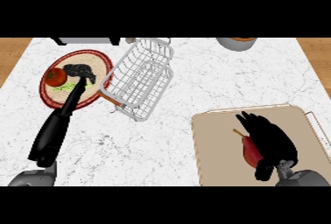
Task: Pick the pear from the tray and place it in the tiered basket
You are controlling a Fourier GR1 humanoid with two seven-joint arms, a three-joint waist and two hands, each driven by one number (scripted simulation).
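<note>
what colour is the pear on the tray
Red, with a brown stem; the pear shows best in the head view, partly hidden by the right hand.

So the tray (216,135) sits near-right on the counter (207,74), pear (249,152) on it, right hand (275,142) lying over the pear. The tiered basket (139,78) is farther back to the left. Left of that there's a plate (51,101) holding a tomato (55,77), left hand (81,72) over it.

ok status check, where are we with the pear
right hand over pear, pear on tray. left hand over woven plate, beside tomato. no object between tray and tiered basket.
</note>
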